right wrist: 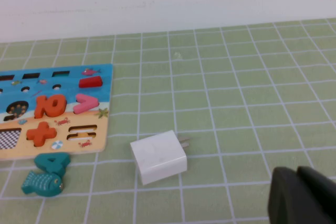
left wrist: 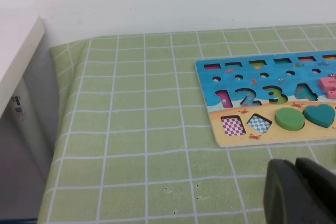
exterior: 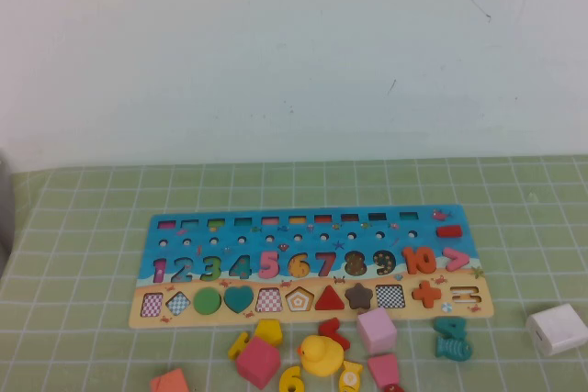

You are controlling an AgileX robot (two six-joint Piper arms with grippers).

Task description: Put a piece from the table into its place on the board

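Observation:
The yellow numeral "6" piece lies flat on the table, at the near edge of the high view, just left of a yellow rubber duck. The long blue board with coloured numerals and a tan shape strip lies beyond it; its left end and right end show in the wrist views. Neither arm appears in the high view. My left gripper hovers shut over bare cloth near the board's left end. My right gripper is shut over cloth right of the board, holding nothing.
Loose pieces crowd the near edge: pink cubes, a red piece, a yellow piece, an orange block, a teal fish piece. A white plug adapter lies right. White furniture borders the table's left edge.

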